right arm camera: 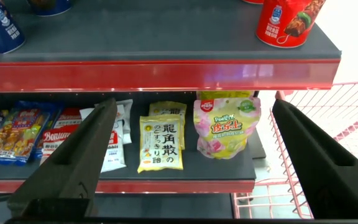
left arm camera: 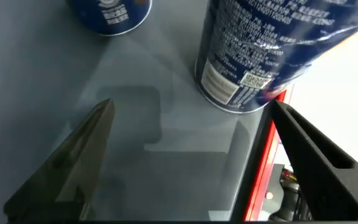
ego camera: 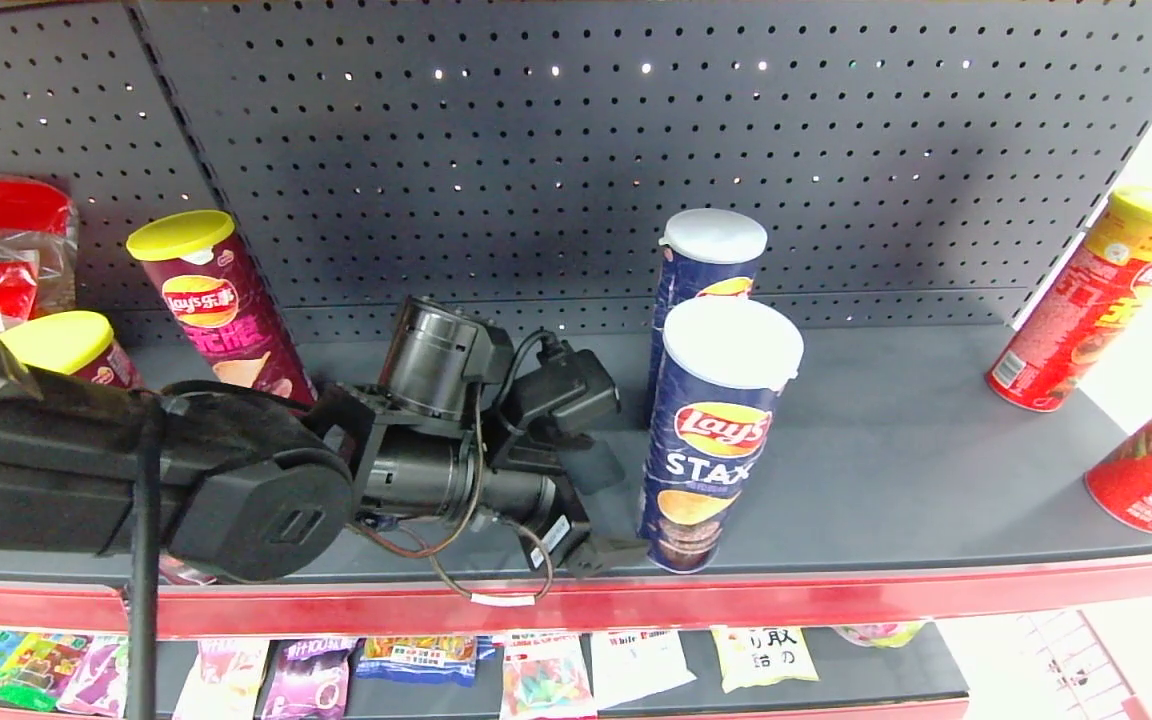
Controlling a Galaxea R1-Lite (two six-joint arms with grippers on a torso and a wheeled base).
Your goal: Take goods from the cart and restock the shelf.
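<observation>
Black and bulky, the left arm (ego camera: 136, 470) lies across the near left of the head view, and the left gripper (ego camera: 616, 505) rests low over the shelf (ego camera: 886, 470) by its red front lip. Its fingers are apart and hold nothing. Just to its right stands the front blue can (ego camera: 716, 440), upright at the shelf's near edge, long axis vertical, with a small gap between it and the fingertips. A rear blue can (ego camera: 711, 260) stands straight behind it. Maroon cans (ego camera: 221, 300) are to the far left and red cans (ego camera: 1096, 300) to the far right.

From the left wrist, the front blue can's base sits beyond the spread fingertips, on the side of the finger nearest the red lip and touching neither finger. I judge this can placed, so the arm should draw straight back, away from the can, to avoid tipping it.

From the right wrist, the right gripper (right arm camera: 191, 155) is spread wide and empty, held below the shelf front and facing the snack bags (right arm camera: 160, 143) on the lower shelf. The wire cart (right arm camera: 334, 118) lies low to the right, so the right arm looks nearer to the next item.
</observation>
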